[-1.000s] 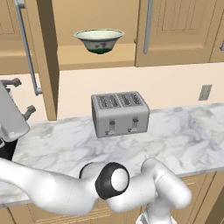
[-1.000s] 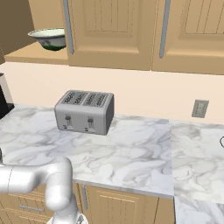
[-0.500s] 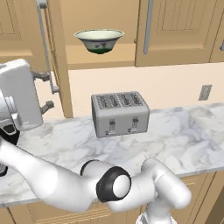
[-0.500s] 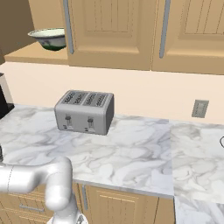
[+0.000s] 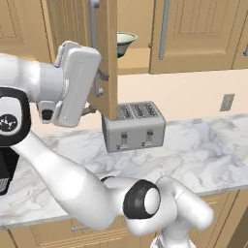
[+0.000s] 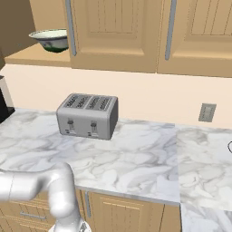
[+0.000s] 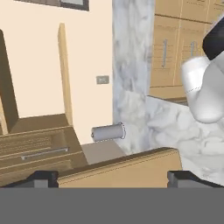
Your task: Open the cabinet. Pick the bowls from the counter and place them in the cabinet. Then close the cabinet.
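From the left base view, the gripper (image 5: 94, 92) sits against the swung-out cabinet door (image 5: 107, 58), right by its silver bar handle (image 5: 93, 43). A bowl (image 5: 125, 42) already rests on the cabinet shelf behind the door's edge. The door looks stiff and hinged, so it should swing as one rigid panel; the bar handle or the free edge seems the sensible place to push. The toaster (image 5: 134, 127) stands on the counter (image 5: 193, 150) just below the door and could crowd a low arm path.

In the right base view, the bowl (image 6: 50, 39) sits on the open shelf, left of the closed door (image 6: 113, 31). It looks hard and breakable, probably slick. The toaster (image 6: 88, 115) stands well below it.

In the hand view, the fingertips (image 7: 41, 177) stand wide apart, straddling the door's wooden edge (image 7: 118, 168) and gripping nothing.
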You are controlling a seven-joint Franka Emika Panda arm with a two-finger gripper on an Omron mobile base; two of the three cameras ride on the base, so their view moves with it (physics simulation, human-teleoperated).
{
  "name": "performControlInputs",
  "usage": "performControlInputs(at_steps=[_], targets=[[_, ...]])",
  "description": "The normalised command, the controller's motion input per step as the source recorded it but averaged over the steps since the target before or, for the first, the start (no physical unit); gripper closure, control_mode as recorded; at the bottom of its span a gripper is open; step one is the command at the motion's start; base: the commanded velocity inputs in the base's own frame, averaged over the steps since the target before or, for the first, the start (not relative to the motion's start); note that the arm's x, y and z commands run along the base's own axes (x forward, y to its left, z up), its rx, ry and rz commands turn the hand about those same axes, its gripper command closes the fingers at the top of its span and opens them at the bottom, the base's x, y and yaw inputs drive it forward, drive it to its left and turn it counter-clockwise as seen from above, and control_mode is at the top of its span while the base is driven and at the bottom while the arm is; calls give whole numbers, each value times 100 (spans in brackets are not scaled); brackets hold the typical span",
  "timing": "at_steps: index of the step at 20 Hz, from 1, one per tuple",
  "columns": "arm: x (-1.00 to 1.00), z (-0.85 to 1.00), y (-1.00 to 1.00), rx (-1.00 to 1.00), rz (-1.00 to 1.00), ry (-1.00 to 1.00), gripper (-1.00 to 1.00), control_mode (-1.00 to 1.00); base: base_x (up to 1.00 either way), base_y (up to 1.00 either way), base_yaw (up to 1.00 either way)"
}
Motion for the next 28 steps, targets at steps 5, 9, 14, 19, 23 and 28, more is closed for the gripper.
performControlInputs(at_steps=[5,9,14,19,23,28], targets=[[100,-94,-71,19,9,-8,-100,-100,0,0,0],[100,-100,-21,0,16,-26,-100,-100,0,0,0],[100,-67,-71,10,6,-26,-100,-100,0,0,0],[100,-30,-68,14,0,-11,-100,-100,0,0,0],[100,10,-50,13,0,0,-100,-100,0,0,0],[100,45,-6,4,-6,1,-100,-100,0,0,0]])
